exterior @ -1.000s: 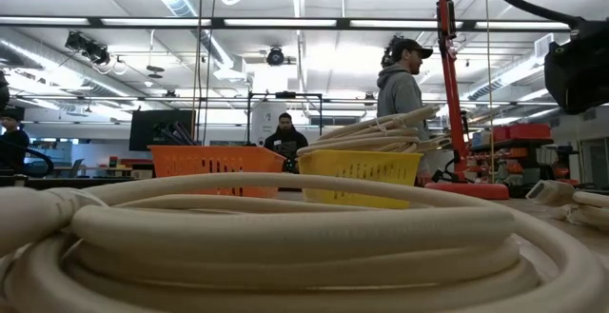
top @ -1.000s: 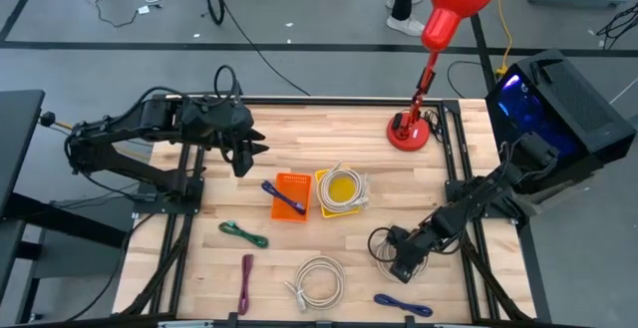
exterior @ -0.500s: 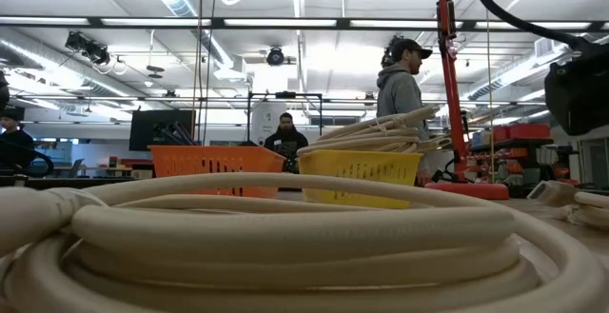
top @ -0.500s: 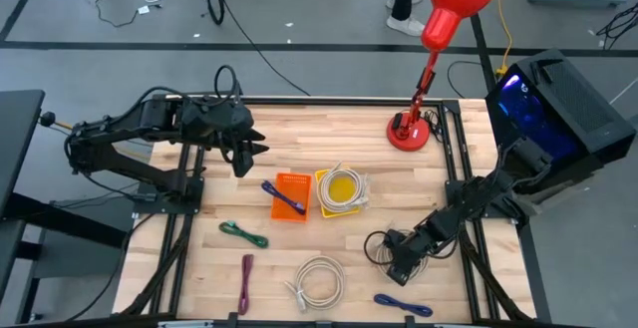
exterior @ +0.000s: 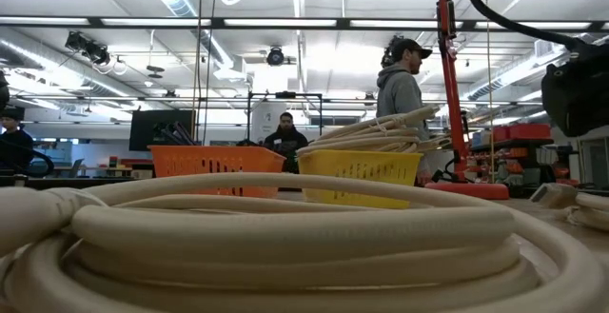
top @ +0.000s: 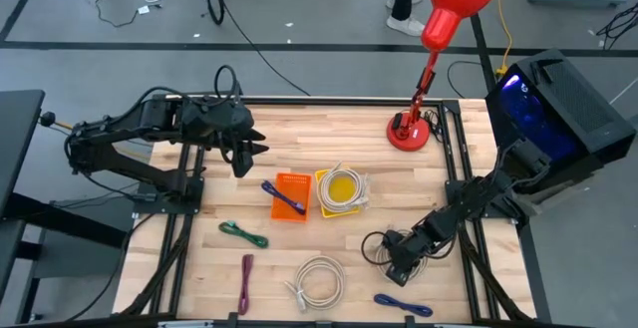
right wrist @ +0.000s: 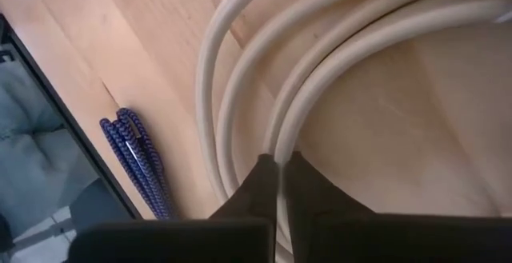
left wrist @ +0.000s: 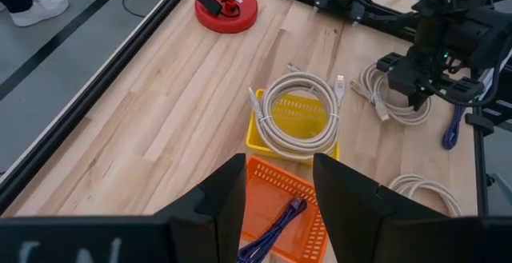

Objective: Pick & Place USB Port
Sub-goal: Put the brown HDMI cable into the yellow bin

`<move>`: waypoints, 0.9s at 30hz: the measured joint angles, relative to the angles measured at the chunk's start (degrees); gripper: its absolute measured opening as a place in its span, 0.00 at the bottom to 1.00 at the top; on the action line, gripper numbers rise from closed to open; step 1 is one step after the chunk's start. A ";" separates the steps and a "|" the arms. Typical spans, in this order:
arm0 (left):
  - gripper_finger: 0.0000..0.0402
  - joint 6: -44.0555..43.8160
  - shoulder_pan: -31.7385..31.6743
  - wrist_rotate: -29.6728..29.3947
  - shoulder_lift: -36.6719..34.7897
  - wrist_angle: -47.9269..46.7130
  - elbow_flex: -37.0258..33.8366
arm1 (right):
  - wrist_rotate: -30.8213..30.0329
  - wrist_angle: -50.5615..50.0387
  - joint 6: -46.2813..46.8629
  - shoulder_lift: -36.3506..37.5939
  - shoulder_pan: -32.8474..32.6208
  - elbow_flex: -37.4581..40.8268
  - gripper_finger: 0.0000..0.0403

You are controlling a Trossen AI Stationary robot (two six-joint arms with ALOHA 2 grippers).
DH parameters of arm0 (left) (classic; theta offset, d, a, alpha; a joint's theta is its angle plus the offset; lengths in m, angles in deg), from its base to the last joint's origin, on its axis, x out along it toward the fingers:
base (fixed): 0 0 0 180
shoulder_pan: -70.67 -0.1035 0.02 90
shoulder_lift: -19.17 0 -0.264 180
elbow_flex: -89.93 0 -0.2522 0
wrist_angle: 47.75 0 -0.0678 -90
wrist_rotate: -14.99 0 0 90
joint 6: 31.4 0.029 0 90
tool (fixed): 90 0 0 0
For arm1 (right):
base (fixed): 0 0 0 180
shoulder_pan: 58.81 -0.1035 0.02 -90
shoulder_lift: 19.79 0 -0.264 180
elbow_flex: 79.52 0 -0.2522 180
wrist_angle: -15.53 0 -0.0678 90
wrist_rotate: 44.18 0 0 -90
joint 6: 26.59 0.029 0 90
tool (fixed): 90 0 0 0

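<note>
Near the table's right front lies a cream USB cable coil (top: 376,246) (left wrist: 398,101); my right gripper (top: 393,260) (right wrist: 278,161) is down on it, shut. Up at the far left, my left gripper (top: 249,156) (left wrist: 278,167) hangs open above the table, holding nothing. At mid-table stand an orange basket (top: 290,183) with a blue-purple cable in it and a yellow basket (top: 342,174) with a cream cable coiled in it. My right gripper pinches one strand of the cream coil (right wrist: 278,146) between its two fingertips. The fingers come steeply from above, slanting in from the table's right. The coil's other loops (right wrist: 240,79) lie flat on the wood around the fingers.
Loose cables lie along the near side: green (top: 244,233), maroon (top: 245,280), a white coil (top: 319,280) that fills the low view's foreground, and blue (top: 404,304) (right wrist: 136,159) beside my right gripper. A red lamp's base (top: 409,131) stands far right. People show beyond the table.
My right gripper has sunk a little onto the cream coil and edged toward the table's left. The coil under it has shifted slightly.
</note>
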 joint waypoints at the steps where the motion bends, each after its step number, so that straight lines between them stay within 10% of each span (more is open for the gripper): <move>1: 0.38 -0.02 0.01 0.00 0.00 0.01 0.00 | -0.59 -0.75 0.11 0.36 -0.09 -0.32 0.01; 27: 0.37 0.00 0.01 0.00 0.00 0.22 0.00 | -23.47 -39.08 -20.27 12.61 8.87 -28.97 0.00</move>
